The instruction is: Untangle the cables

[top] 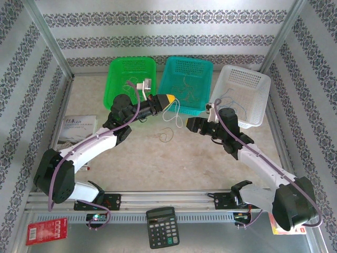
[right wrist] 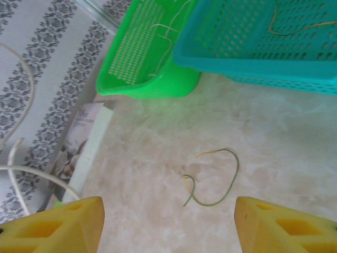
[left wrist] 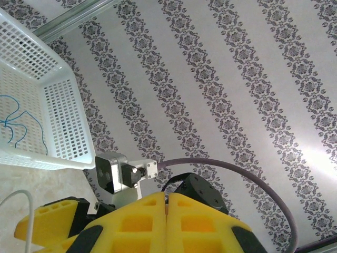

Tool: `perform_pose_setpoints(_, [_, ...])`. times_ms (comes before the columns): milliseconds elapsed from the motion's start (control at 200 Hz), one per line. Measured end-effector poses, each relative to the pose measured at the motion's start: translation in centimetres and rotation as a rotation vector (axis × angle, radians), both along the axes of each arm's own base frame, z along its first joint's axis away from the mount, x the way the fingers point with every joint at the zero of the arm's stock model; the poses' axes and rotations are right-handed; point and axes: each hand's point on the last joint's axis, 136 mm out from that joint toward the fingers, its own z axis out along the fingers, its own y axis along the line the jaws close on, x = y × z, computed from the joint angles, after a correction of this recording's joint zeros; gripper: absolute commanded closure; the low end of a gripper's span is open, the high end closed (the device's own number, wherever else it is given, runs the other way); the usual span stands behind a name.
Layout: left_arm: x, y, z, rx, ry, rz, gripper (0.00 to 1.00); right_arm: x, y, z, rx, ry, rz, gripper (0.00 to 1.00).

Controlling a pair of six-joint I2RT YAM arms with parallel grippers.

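My left gripper is raised in front of the teal basket, its yellow fingers pressed shut. A whitish cable hangs in a loop from its tip. My right gripper hovers close by, open, with nothing between its fingers. Below it a yellow-green cable lies curled on the table. Thin cables lie in the green basket, the teal basket and the white basket, where a blue cable shows.
The three baskets stand in a row at the back. A booklet lies at the left wall. A calculator and a red packet sit at the near edge.
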Motion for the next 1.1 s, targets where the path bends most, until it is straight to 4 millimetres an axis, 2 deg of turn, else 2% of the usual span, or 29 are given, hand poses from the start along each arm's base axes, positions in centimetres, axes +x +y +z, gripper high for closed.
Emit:
perform_pose_setpoints(115, [0.0,0.0,0.2,-0.005,-0.008,0.001,1.00,-0.2,0.4,1.1,0.050,-0.009,0.014,0.29])
perform_pose_setpoints(335, [0.0,0.1,0.6,-0.016,-0.024,0.008,1.00,0.0,1.4,2.2,0.126,-0.020,0.027,0.30])
perform_pose_setpoints(629, [0.1,0.2,0.9,-0.022,-0.033,0.012,1.00,-0.1,3.6,1.0,0.156,0.031,0.081,0.36])
perform_pose_setpoints(774, [0.1,0.2,0.8,-0.022,-0.032,0.015,1.00,0.1,4.1,0.8,0.170,0.040,0.087,0.46])
perform_pose_setpoints(844, [0.1,0.2,0.9,-0.022,-0.032,0.015,1.00,0.2,4.2,0.8,0.176,0.044,0.087,0.55])
perform_pose_setpoints(939, [0.1,0.2,0.8,-0.022,-0.032,0.015,1.00,0.3,4.3,0.9,0.183,0.043,0.088,0.84])
perform_pose_setpoints(959, [0.1,0.2,0.9,-0.023,-0.032,0.015,1.00,0.4,4.4,0.9,0.180,0.036,0.091,0.93])
perform_pose_setpoints(989, [0.1,0.2,0.9,-0.023,-0.032,0.016,1.00,0.4,4.4,1.0,0.183,0.034,0.091,0.99])
perform_pose_setpoints(1099, [0.2,0.3,0.9,-0.025,-0.033,0.023,1.00,0.6,4.5,0.9,0.186,0.035,0.088,1.00])
